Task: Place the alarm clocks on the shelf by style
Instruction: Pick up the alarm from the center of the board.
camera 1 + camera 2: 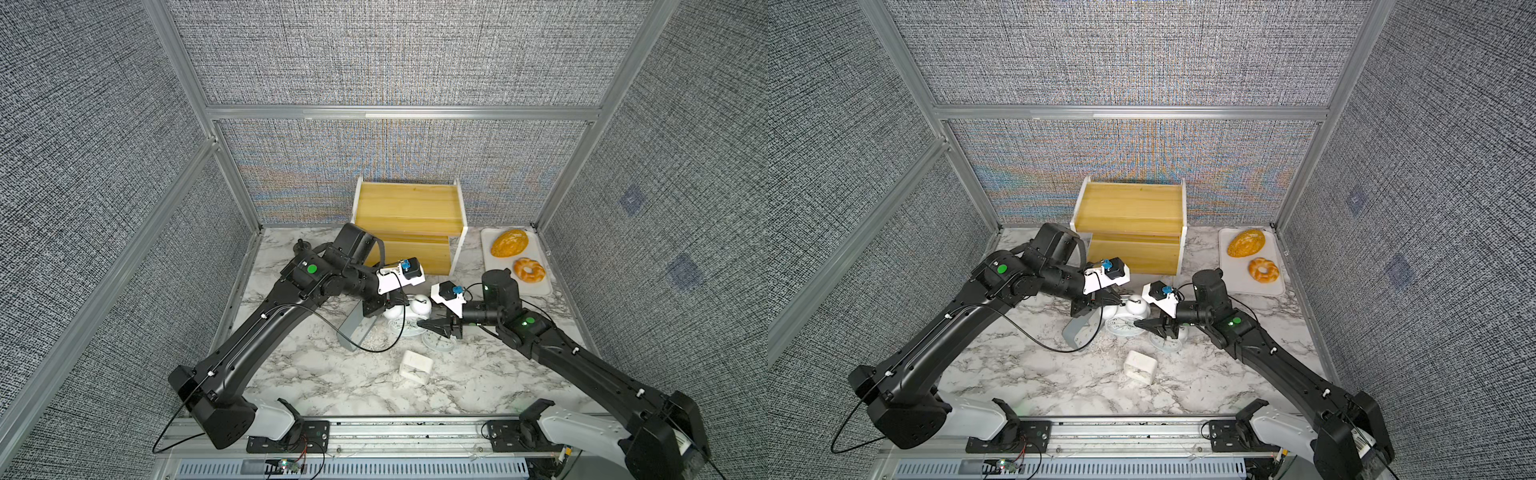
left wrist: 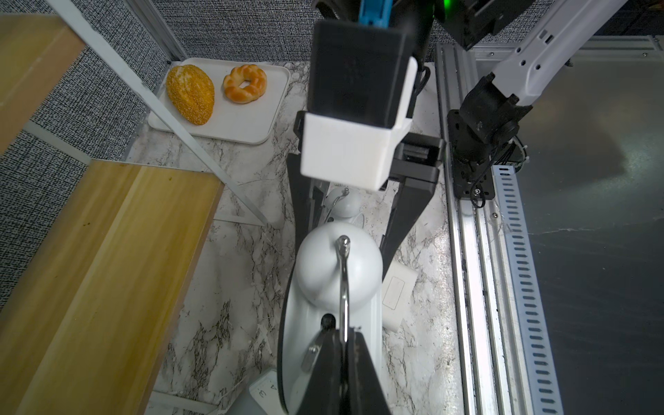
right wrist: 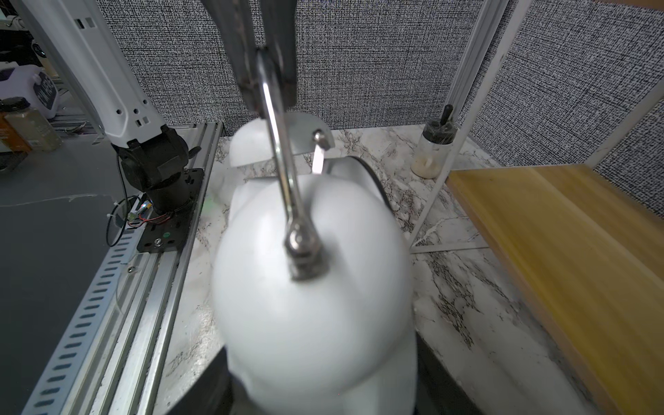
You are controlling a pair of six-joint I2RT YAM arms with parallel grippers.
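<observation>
A white twin-bell alarm clock (image 1: pixel 405 326) is held up over mid-table in front of the shelf (image 1: pixel 409 216). My left gripper (image 2: pixel 343 334) is shut on its thin metal handle (image 3: pixel 284 158). My right gripper (image 1: pixel 424 323) comes in from the other side. Its jaws are closed against the sides of the same clock's near bell (image 3: pixel 312 287). A second twin-bell clock (image 1: pixel 438 344) lies on the table under the right gripper. The grey-blue rectangular clock (image 1: pixel 353 328) leans beneath the left wrist. The small white rounded-square clock (image 1: pixel 415 365) lies alone nearer the front. Both yellow shelf boards are bare.
A white tray (image 1: pixel 540 286) at the back right carries a seeded loaf (image 1: pixel 509 243) and a ring pastry (image 1: pixel 528 270). A small dark-capped bottle (image 1: pixel 301 247) stands at the back left beside the shelf. Grey fabric walls close in three sides.
</observation>
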